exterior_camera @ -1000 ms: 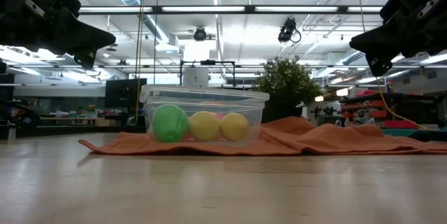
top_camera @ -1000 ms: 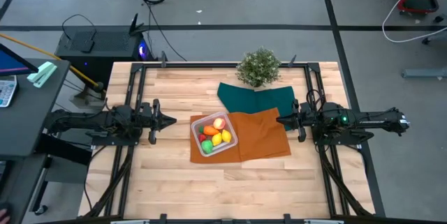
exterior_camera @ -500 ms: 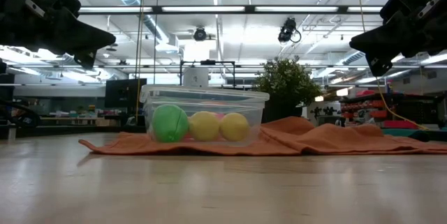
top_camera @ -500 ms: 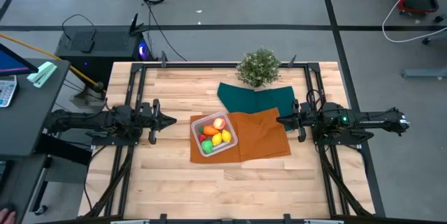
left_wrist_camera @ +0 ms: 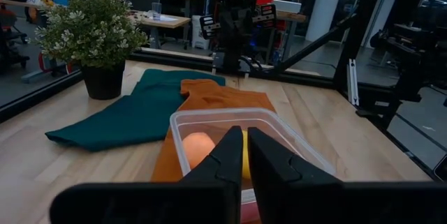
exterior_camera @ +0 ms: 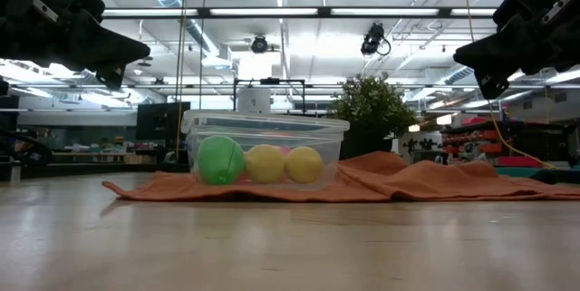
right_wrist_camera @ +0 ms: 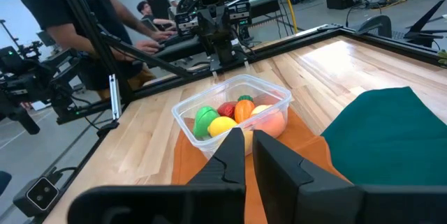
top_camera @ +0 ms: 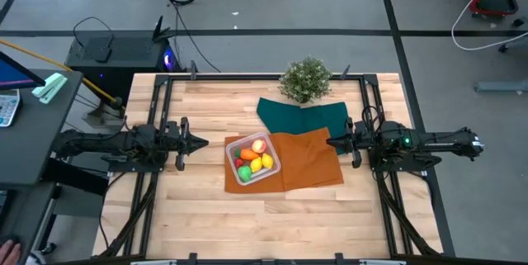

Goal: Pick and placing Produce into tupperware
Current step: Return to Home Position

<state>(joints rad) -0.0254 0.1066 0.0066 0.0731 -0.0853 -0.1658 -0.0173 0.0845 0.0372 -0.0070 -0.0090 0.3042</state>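
Observation:
The clear tupperware (top_camera: pixel 252 161) sits on the left part of an orange cloth (top_camera: pixel 309 160) in the middle of the table. Inside it lie the orange carrot (right_wrist_camera: pixel 242 109), a green ball (exterior_camera: pixel 220 160), two yellow lemons (exterior_camera: pixel 265 163), a peach-red fruit (top_camera: pixel 259 145) and a small red piece (right_wrist_camera: pixel 227 109). My left gripper (top_camera: pixel 204 142) hovers left of the container, raised above the table, fingers shut. My right gripper (top_camera: pixel 329 142) hovers right of it over the orange cloth's edge, also shut. Both hold nothing.
A dark green cloth (top_camera: pixel 299 116) lies behind the orange one, with a potted plant (top_camera: pixel 306 79) at the far edge. Bare wood spans the table's near side (top_camera: pixel 247 224). People work at a bench beyond the table in the right wrist view (right_wrist_camera: pixel 105 21).

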